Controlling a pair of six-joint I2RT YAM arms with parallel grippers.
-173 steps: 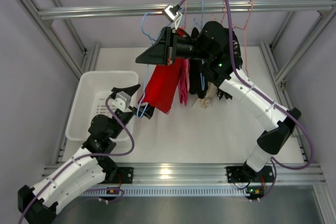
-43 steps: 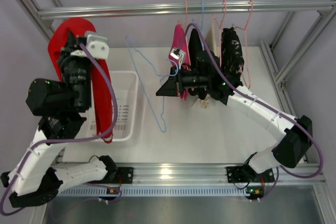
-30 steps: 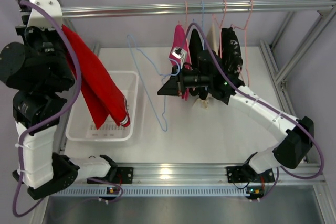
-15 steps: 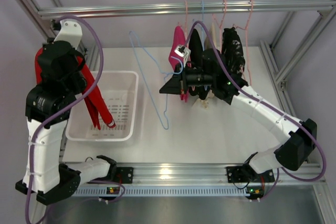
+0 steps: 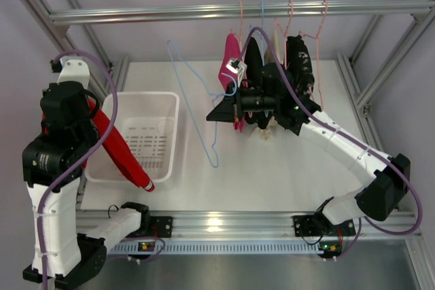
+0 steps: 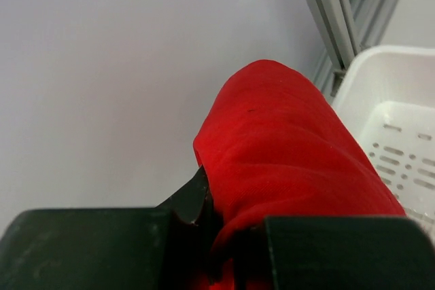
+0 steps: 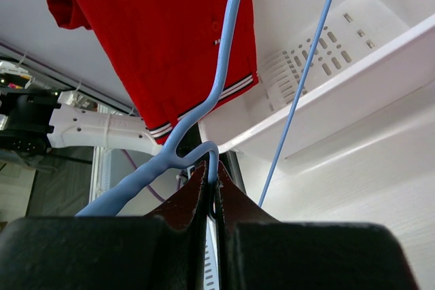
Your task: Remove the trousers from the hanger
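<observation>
Overhead view of two robot arms at the near edge of a white counter (image 5: 272, 168) inside a metal frame

On the left, bright red trousers (image 5: 119, 151) clamped in the left pincer (image 6: 224, 236), the cloth bunched between the closed-in fingers and bulging up over them in the wrist view. From that raised pincer, the trousers hanging as a long narrow strip, slanting down over the near left part of a white slotted basket (image 5: 143, 95). Striped hem at the lowest end, just outside the basket's near rim; impossible to tell whether it touches the counter

Well apart to the right, a bare light-blue wire hanger (image 7: 230, 32), tilted in mid-air between the basket and the hanging clothes, its hook at the right pincer, well below the rail (image 5: 204, 13). Right pincer (image 7: 212, 185) pinched narrow on the hanger's thin wire, fingers almost touching around it

Behind the right arm, a pink garment (image 5: 231, 56) and a black garment (image 5: 299, 66) hanging from the rail on their own hangers
</observation>
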